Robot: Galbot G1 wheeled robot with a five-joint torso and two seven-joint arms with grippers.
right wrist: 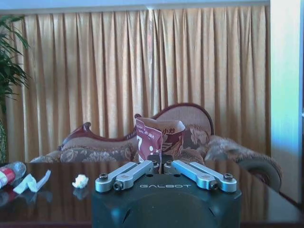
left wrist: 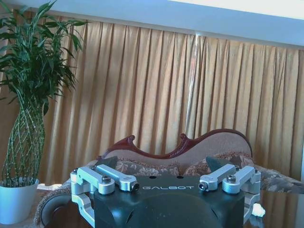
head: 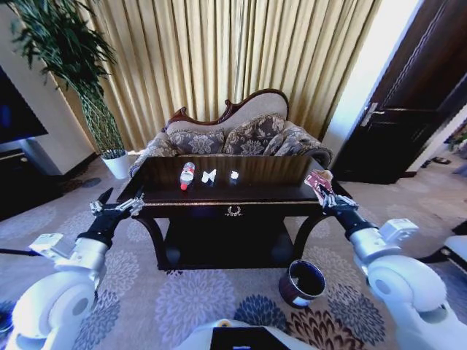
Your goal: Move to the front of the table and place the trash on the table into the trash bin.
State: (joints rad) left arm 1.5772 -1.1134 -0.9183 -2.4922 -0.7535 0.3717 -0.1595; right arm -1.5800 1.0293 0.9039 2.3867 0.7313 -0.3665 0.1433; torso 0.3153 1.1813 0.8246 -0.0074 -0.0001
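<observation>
The dark glossy table (head: pixel 270 191) stands straight ahead. On its top lie a clear bottle (head: pixel 187 175) with a red label and two crumpled white paper bits (head: pixel 209 176) (head: pixel 234 175). At the table's right end my right gripper (head: pixel 327 197) is shut on the lower edge of a reddish snack packet (head: pixel 318 180), which stands upright in the right wrist view (right wrist: pixel 154 137) above the closed fingers (right wrist: pixel 124 173). My left gripper (head: pixel 117 206) hovers open by the table's left front corner, with nothing between its fingers (left wrist: pixel 102 176). The round dark trash bin (head: pixel 301 283) sits on the carpet at front right.
A patterned sofa (head: pixel 233 138) stands close behind the table before gold curtains. A plant in a white pot (head: pixel 115 164) is at back left, a dark cabinet (head: pixel 22 182) at far left, and a dark door (head: pixel 408 109) at right. Patterned carpet surrounds the table.
</observation>
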